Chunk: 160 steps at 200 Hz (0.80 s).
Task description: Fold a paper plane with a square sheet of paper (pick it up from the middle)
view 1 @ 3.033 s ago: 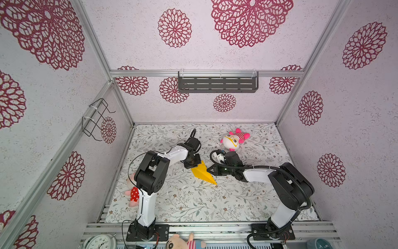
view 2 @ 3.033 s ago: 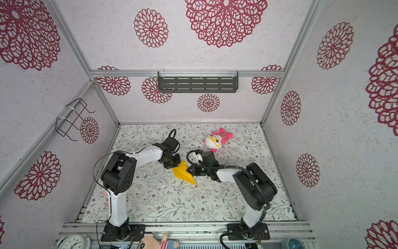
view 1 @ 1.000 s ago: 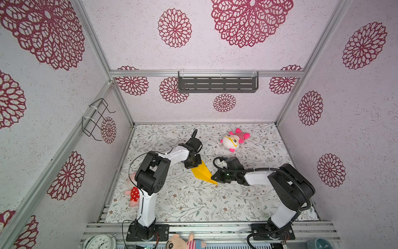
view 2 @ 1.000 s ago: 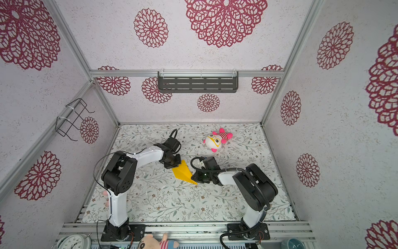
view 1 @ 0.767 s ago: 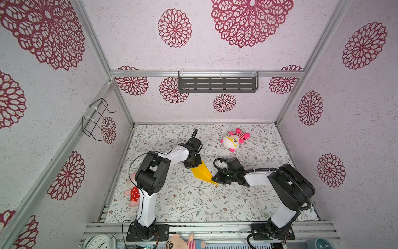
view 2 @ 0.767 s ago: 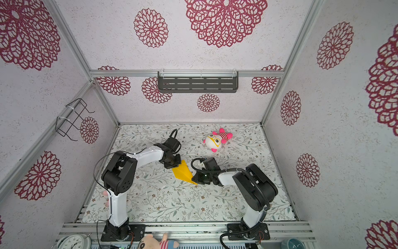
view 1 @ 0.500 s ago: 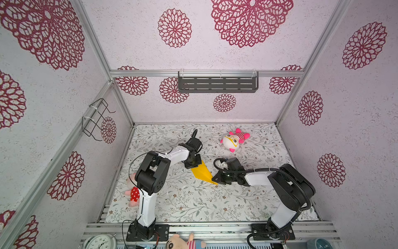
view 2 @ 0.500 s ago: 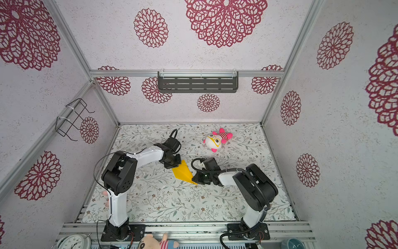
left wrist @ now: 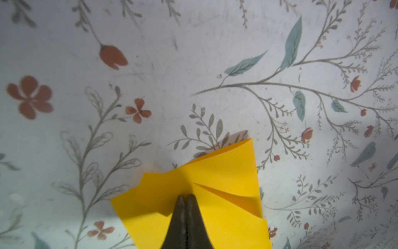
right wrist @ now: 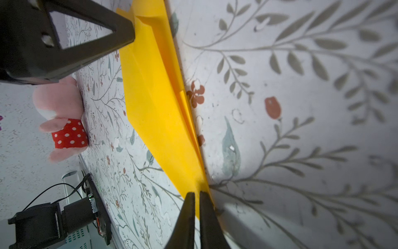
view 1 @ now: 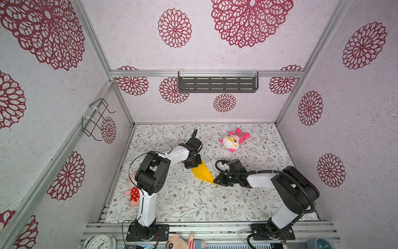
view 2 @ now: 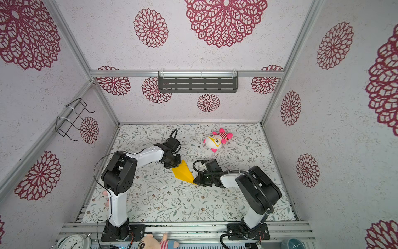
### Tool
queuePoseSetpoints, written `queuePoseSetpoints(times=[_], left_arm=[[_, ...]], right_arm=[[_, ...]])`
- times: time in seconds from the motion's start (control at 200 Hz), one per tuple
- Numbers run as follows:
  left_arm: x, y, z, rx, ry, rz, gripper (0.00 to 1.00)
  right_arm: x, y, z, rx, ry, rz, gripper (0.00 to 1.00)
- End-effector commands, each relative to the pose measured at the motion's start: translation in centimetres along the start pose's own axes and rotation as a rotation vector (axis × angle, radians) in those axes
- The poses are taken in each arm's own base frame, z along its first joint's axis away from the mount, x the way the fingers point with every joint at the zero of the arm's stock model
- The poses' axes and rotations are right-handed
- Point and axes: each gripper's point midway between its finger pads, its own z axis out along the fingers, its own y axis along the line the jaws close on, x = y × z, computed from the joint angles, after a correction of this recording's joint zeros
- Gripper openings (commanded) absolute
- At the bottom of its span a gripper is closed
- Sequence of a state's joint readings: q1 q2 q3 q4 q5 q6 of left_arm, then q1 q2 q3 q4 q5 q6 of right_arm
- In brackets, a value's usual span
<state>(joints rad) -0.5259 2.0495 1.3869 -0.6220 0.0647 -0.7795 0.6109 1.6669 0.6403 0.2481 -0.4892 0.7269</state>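
The paper plane (view 1: pixel 202 172) lies flat on the table (view 1: pixel 189 204), mostly folded. The left gripper (left wrist: pixel 186 197) is squeezed shut, holding nothing, pushing on the wide end. The right gripper (right wrist: pixel 197 194) is nearly closed at the pointy tip; I cannot tell if it nips it. Next, I think, press the fold gently. Both arms reach low, wrists bent down

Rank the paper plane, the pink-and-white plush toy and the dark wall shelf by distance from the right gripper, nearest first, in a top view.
From the right gripper:
1. paper plane, its tip right at the gripper.
2. pink-and-white plush toy, farther back on the mat.
3. dark wall shelf, up on the back wall.
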Motion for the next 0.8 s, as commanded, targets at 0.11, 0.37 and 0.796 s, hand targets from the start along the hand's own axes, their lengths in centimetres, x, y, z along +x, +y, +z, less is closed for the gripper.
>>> queuePoseSetpoints(times=[0.11, 0.37, 0.796], left_arm=[[1.8, 2.3, 1.0, -0.104, 0.068, -0.004, 0.02], [-0.8, -3.9, -4.9, 0.144, -0.043, 0.053, 0.10], [5.0, -5.4, -4.0, 0.079, 0.047, 0.157, 0.13]], right_arm=[[2.1, -3.3, 0.0, 0.107, 0.043, 0.053, 0.12], [1.9, -3.4, 0.4, 0.105, 0.044, 0.053, 0.11], [2.0, -3.5, 0.7, 0.108, 0.054, 0.058, 0.11]])
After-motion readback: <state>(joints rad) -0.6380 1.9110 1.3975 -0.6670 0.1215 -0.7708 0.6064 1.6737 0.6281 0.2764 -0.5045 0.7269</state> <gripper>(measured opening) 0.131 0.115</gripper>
